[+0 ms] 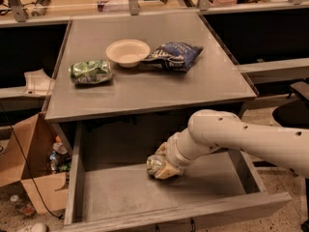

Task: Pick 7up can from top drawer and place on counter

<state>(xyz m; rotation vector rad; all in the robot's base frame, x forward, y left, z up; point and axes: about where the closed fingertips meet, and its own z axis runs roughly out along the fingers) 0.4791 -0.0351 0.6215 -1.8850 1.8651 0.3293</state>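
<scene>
Ok, step in hand: the grasp, judging by the pose. gripper (166, 168) is down inside the top drawer (120, 193), right against the 7up can (154, 165). The can sits on the drawer floor, roughly mid-drawer, toward the back and apparently on its side, with a silvery end facing left. The gripper is closing on the can.

Arm (231, 135) comes in from the right over the drawer's right wall. The forearm slopes down and left, and the wrist is bent toward the can.

Next move: confirm grip, then lift straight up to clear the drawer walls and the counter (145, 88) edge overhanging the back. After that, swing up and over.

Drop zone: the front half of the counter looks free. The bowl (128, 52), chip bag (174, 56) and crushed green can (91, 72) sit further back.
</scene>
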